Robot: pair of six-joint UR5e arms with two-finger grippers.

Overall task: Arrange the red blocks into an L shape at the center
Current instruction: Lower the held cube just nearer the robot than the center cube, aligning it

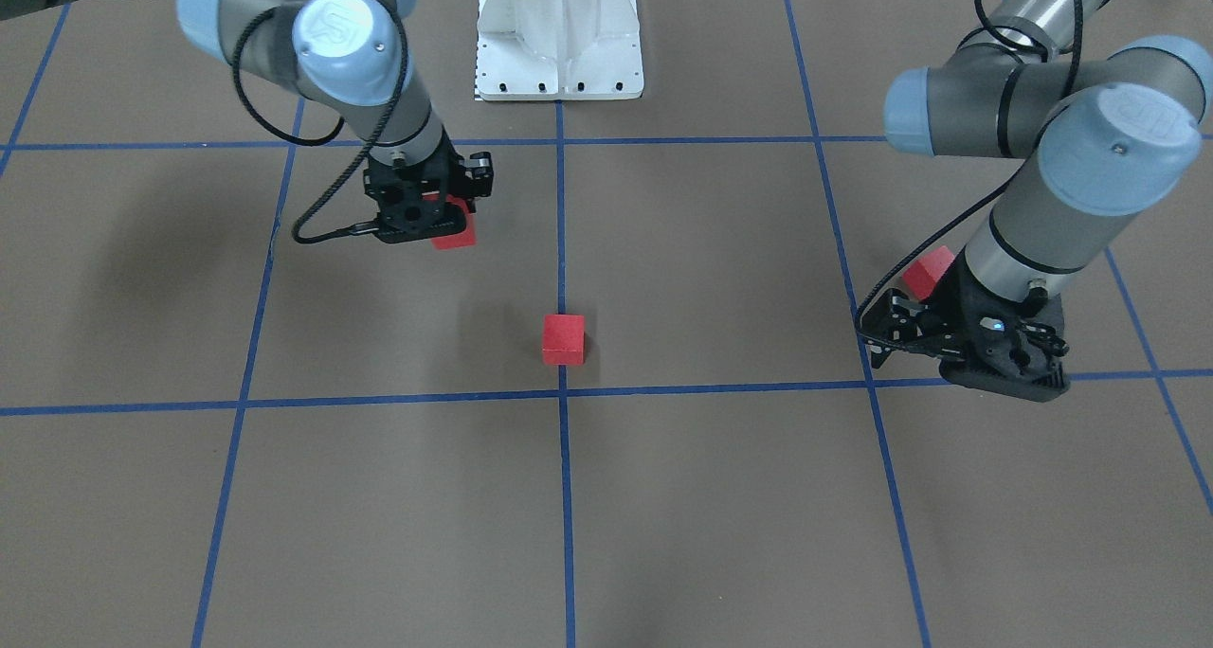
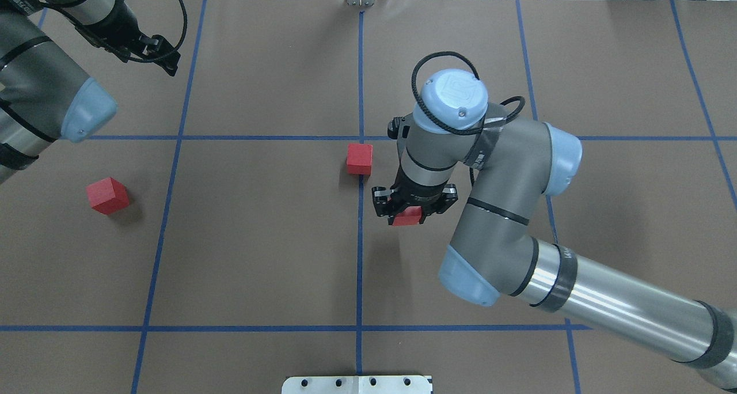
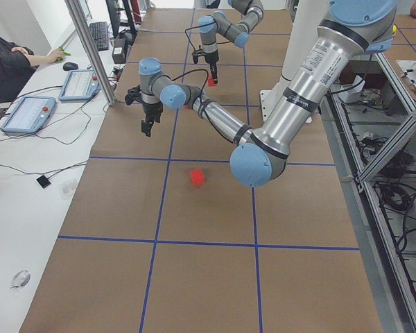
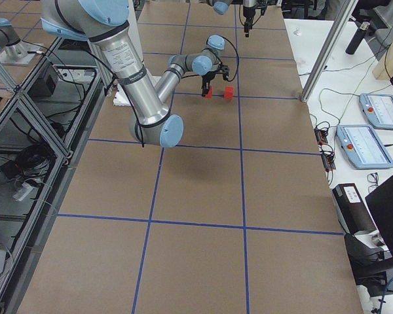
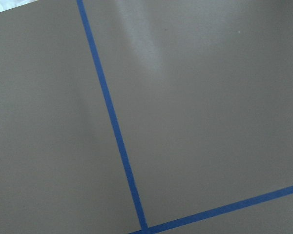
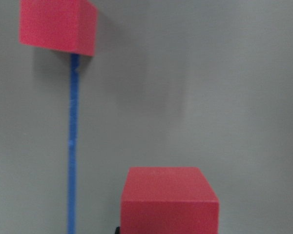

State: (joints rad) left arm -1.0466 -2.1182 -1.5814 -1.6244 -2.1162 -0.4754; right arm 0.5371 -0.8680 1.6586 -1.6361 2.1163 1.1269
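Note:
Three red blocks show. One point(image 2: 359, 158) lies on the centre grid line, also in the front view point(image 1: 563, 337) and the right wrist view point(image 6: 58, 27). My right gripper point(image 2: 410, 208) is shut on a second block point(image 2: 407, 217) and holds it slightly above the table, just right of and nearer the robot than the centre block; the held block fills the bottom of the right wrist view point(image 6: 168, 200). The third block point(image 2: 107, 195) lies far left on the table. My left gripper point(image 2: 154, 53) is open and empty at the far left, well beyond that block.
The brown table has a grid of blue tape lines point(image 2: 360, 238). The robot's white base plate point(image 1: 559, 32) sits at the near edge. The left arm's elbow point(image 2: 86, 114) hangs over the table's left part. Tablets and cables lie beyond the table's far edge point(image 3: 28, 114).

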